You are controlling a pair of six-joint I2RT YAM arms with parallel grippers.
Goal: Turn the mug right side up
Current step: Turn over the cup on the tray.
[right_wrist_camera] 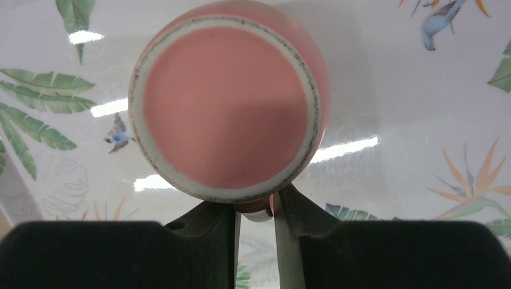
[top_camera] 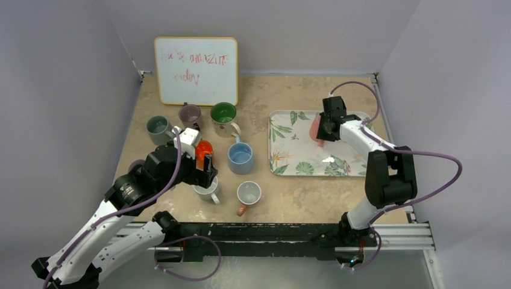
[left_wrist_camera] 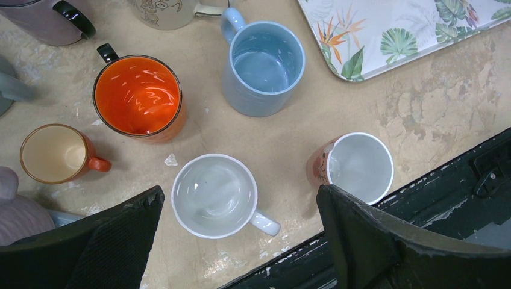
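A pink mug (right_wrist_camera: pixel 229 102) is upside down, its flat base facing the right wrist camera, over the leaf-patterned tray (right_wrist_camera: pixel 422 90). My right gripper (right_wrist_camera: pixel 256 211) is shut on its handle, which is mostly hidden between the fingers. From above, the pink mug (top_camera: pixel 314 129) shows beside the right gripper (top_camera: pixel 322 133) at the tray's (top_camera: pixel 289 162) middle. Whether the mug touches the tray I cannot tell. My left gripper (left_wrist_camera: pixel 241 211) is open and empty above an upright white mug (left_wrist_camera: pixel 214 194) near the table's front.
Several upright mugs stand on the table's left half: orange (left_wrist_camera: pixel 137 96), blue (left_wrist_camera: pixel 263 63), a small tan one (left_wrist_camera: pixel 51 153), a white one with a peach outside (left_wrist_camera: pixel 358 165), green (top_camera: pixel 223 114), grey (top_camera: pixel 158 127), purple (top_camera: pixel 190 113). A whiteboard (top_camera: pixel 196 69) leans at the back.
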